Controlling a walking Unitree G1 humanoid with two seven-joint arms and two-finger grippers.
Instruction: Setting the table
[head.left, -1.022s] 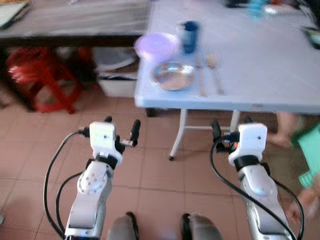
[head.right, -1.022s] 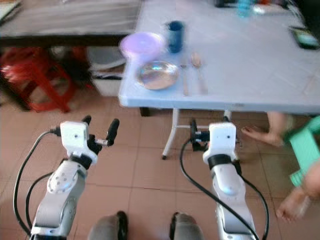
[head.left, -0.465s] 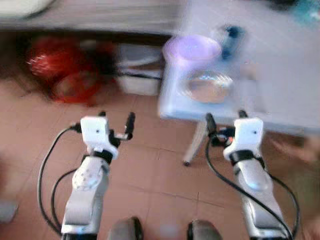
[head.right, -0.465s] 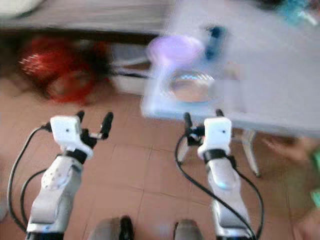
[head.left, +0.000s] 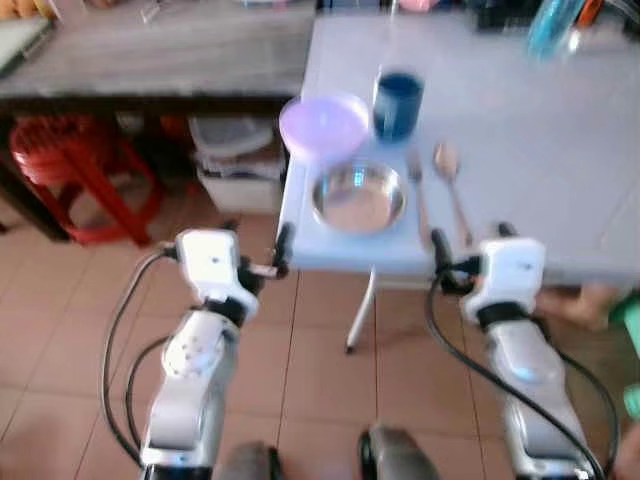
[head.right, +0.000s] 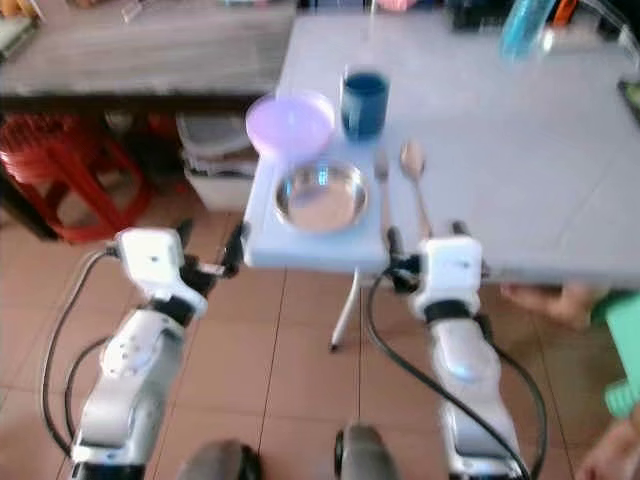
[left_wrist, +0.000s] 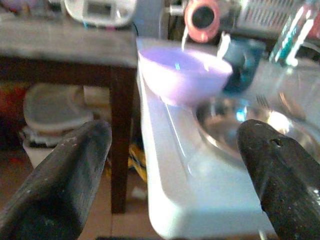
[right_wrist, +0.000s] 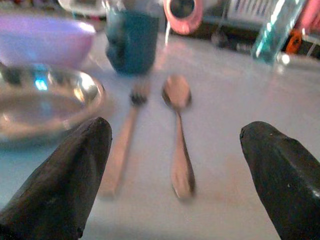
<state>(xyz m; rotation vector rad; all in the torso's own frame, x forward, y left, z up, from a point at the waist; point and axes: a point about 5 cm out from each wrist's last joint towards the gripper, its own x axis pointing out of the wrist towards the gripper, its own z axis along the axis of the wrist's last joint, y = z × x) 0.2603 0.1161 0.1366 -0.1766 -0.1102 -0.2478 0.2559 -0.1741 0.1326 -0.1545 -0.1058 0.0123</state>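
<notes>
On the near left corner of the pale blue table (head.left: 560, 150) stand a purple bowl (head.left: 323, 124), a blue cup (head.left: 398, 103) and a steel dish (head.left: 359, 196). A fork (head.left: 418, 195) and a spoon (head.left: 452, 180) lie to the right of the dish. My left gripper (head.left: 257, 238) is open at the table's corner, facing the purple bowl (left_wrist: 182, 75) and steel dish (left_wrist: 240, 125). Just before the table's front edge my right gripper (head.left: 470, 240) is open, facing the fork (right_wrist: 125, 150) and spoon (right_wrist: 180, 135). Neither gripper holds anything.
A dark wooden table (head.left: 150, 50) adjoins on the left, with a red stool (head.left: 60, 170) and plastic boxes (head.left: 235, 160) beneath it. A person's foot (head.left: 590, 300) and a green object (head.left: 630, 330) are at the right. A bottle (head.left: 550, 25) stands far back.
The camera has swung and come closer to the table. Both grippers, earlier over the floor short of the table, now sit at its near edge, still open.
</notes>
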